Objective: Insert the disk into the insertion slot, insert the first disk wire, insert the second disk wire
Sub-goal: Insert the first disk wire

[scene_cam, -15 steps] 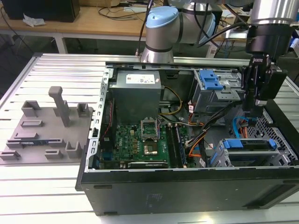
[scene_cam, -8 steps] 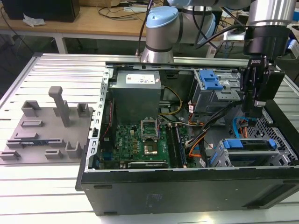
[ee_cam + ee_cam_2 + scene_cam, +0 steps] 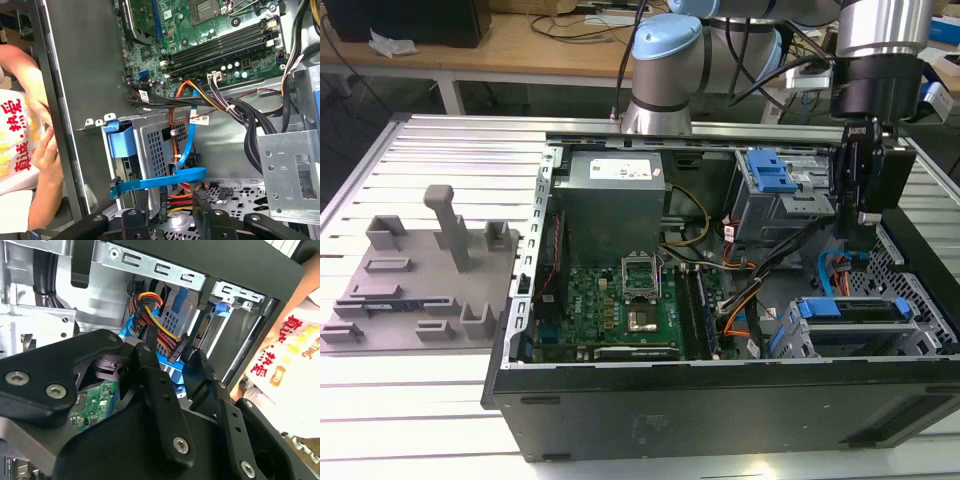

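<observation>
Disk (image 3: 850, 309) seated in the insertion slot (image 3: 790, 345) at 4 o'clock of the case (image 3: 720, 410) in the exterior view, I am poising half-open, empty fingers (image 3: 150, 370) about the black wire plug (image 3: 176, 349): first-wire step, I judge, needing a square grip on its body.

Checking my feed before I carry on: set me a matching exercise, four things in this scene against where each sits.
Things: 1 bright blue plastic disk carrier; 2 green motherboard; 3 grey moulded fixture tray; 4 black gripper.
Places: A on the slatted table, outside the black case; B above the open case, exterior view's right; C on the case floor beside the grey power supply; D in the grey perforated sheet-metal cage.
Pairs: 1-D, 2-C, 3-A, 4-B.
</observation>
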`<state>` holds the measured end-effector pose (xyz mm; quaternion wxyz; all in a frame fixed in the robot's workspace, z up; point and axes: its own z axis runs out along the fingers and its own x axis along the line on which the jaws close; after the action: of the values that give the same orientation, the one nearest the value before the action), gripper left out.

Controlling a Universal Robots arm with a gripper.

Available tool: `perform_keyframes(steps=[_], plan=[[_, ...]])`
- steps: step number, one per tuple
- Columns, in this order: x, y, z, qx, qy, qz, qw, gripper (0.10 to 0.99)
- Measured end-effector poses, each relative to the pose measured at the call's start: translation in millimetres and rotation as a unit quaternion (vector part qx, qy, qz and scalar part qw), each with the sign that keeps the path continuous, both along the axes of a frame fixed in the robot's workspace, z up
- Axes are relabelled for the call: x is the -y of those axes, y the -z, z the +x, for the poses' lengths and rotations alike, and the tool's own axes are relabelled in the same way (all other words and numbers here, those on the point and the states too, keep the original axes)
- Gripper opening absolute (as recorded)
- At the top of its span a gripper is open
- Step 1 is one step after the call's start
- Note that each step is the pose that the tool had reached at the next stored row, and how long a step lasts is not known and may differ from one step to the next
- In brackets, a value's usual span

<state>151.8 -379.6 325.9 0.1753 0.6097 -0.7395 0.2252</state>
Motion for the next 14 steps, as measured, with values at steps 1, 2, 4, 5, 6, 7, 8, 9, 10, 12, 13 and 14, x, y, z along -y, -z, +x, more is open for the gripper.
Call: perform_keyframes(steps=[1, 2, 4, 5, 6, 7, 8, 9, 10, 12, 13, 14], plan=[[0.0, 0.4, 0.0, 0.0000, 0.000, -0.0005, 1.0000, 0.475], [0.0, 0.9, 0.0, 0.0000, 0.000, -0.0006, 1.0000, 0.475], [0.0, 1.9, 0.0, 0.0000, 0.000, -0.0008, 1.0000, 0.475], [0.0, 2.2, 0.0, 0.0000, 0.000, -0.0007, 1.0000, 0.475], [0.0, 2.3, 0.0, 0.0000, 0.000, -0.0007, 1.0000, 0.475], [0.0, 2.6, 0.0, 0.0000, 0.000, -0.0007, 1.0000, 0.475], [0.0, 2.7, 0.0, 0.0000, -0.001, -0.0007, 1.0000, 0.475], [0.0, 3.0, 0.1, 0.0000, -0.001, -0.0007, 1.0000, 0.475], [0.0, 3.1, 0.4, 0.0000, -0.001, -0.0006, 1.0000, 0.475], [-0.2, 3.4, 1.2, 0.0000, -0.001, -0.0008, 1.0000, 0.463], [-0.3, 3.7, 1.6, 0.0000, -0.001, -0.0009, 1.0000, 0.392], [-0.3, 4.0, 1.8, 0.0000, -0.002, -0.0013, 1.0000, 0.271]])
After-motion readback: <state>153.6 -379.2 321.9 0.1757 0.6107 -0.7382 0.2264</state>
